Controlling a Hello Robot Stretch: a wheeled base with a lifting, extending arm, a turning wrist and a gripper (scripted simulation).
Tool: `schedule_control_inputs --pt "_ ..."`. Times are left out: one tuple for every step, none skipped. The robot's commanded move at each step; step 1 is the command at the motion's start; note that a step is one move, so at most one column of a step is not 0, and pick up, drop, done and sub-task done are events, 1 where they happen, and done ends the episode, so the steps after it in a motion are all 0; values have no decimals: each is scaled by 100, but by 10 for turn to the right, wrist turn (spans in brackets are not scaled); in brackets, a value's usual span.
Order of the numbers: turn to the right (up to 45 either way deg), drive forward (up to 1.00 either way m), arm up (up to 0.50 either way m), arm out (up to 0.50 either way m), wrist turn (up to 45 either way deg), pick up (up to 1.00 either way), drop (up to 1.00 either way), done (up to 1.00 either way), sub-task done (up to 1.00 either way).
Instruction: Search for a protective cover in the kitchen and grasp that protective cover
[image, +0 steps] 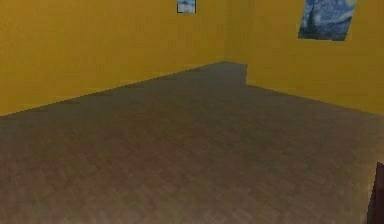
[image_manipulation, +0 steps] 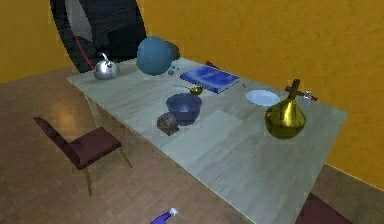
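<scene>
The small blue tip of the robot's gripper shows above the floor (image_manipulation: 35, 185) beside the table (image_manipulation: 240, 150) bearing a blue bowl (image_manipulation: 184, 106) and gold vase (image_manipulation: 286, 116).

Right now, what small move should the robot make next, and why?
Probably turn toward the table for a closer look: ahead lie wooden floor and yellow walls, while the table bears a kettle, a bowl and a flat blue thing that might be the cover.

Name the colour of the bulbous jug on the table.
The jug is golden; the arm side view shows it best.
</scene>
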Motion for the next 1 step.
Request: schedule_control_inputs --pt "0 0 50 0 0 0 0 0 0"
